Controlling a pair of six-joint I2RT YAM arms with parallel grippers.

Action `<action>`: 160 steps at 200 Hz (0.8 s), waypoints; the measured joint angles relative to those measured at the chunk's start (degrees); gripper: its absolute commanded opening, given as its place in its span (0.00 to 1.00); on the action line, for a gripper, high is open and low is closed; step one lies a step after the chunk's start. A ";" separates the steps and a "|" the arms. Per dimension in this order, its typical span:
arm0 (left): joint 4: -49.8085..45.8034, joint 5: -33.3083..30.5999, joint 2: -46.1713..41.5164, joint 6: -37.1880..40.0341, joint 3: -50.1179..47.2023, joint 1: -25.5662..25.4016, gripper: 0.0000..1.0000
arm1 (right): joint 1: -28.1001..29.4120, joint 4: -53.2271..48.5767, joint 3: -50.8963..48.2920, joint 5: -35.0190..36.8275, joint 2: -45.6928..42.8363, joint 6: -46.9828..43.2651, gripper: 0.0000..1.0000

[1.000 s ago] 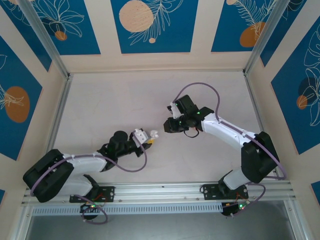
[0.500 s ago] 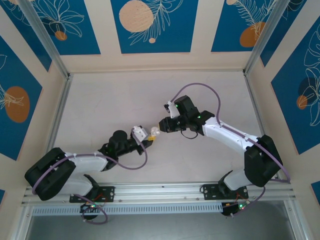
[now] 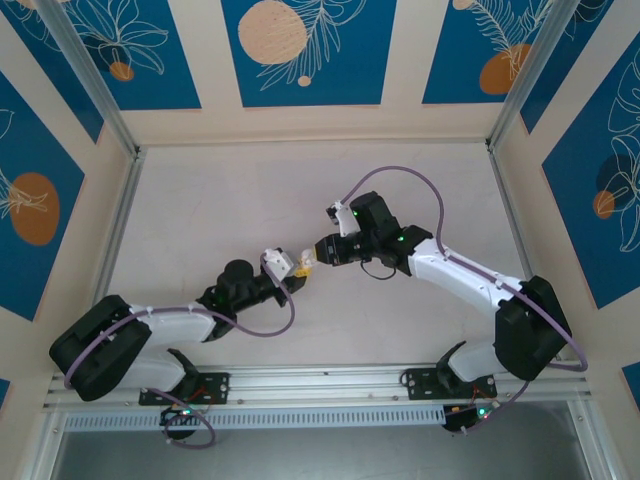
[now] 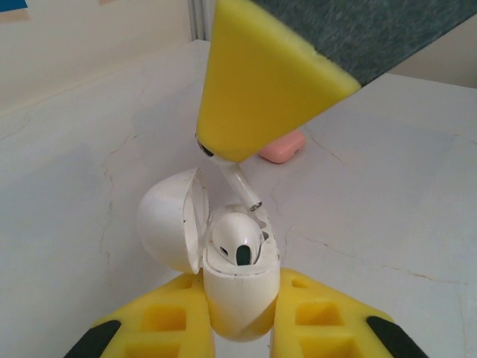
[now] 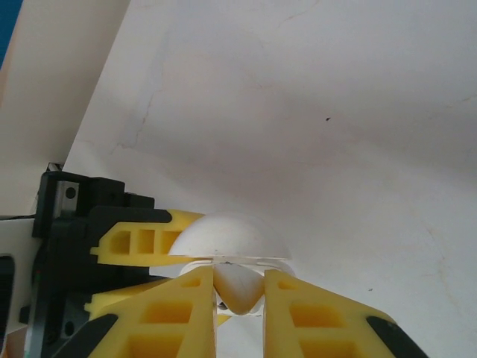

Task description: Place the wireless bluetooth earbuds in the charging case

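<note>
Above the desk's [image 3: 220,200] middle, the left tool [image 3: 295,268] clamps the open white charging case [image 4: 237,298], one earbud [image 4: 237,240] seated inside. The right tool [image 3: 314,255] pinches a second earbud [image 4: 223,165], its stem at the case's rim.

A pale surface [image 3: 220,200] with faint hairline cracks sits between cream walls carrying blue panels [image 3: 350,80] printed with orange circles [image 3: 272,30] and white leaf outlines. A metal rail [image 3: 320,380] runs along its near edge.
</note>
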 measured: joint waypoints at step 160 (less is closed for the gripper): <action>1.90 -0.13 -0.81 -2.56 0.04 -0.07 0.17 | 0.46 4.63 -2.82 -2.14 -1.42 -1.99 0.20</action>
